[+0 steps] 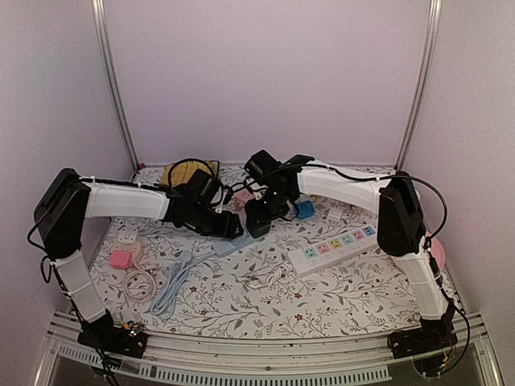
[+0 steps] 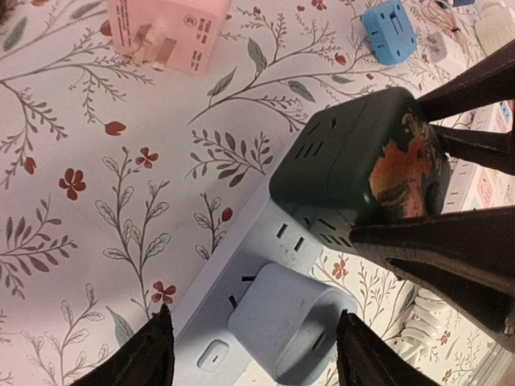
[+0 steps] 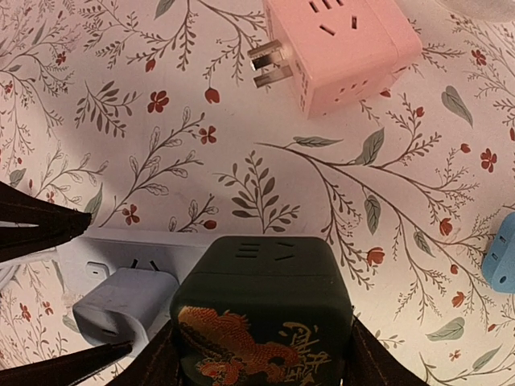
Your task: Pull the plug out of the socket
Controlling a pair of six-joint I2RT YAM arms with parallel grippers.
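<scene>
Green cube [image 3: 261,289]: gold dragon print, script unreadable; right tool [image 3: 261,354] grips it.

The pale blue plug [image 2: 290,326] sat just beside the dark green cube adapter [image 2: 354,165] on the power strip [image 2: 241,257], with barely a gap between them. The right gripper [image 3: 261,350] straddled the cube, and one of its fingers [image 2: 451,257] crowded the plug's near side. The plug's other side faced the rest of the strip. The pink cube adapter [image 2: 165,28] and blue adapter [image 2: 389,30] lay well apart.
</scene>
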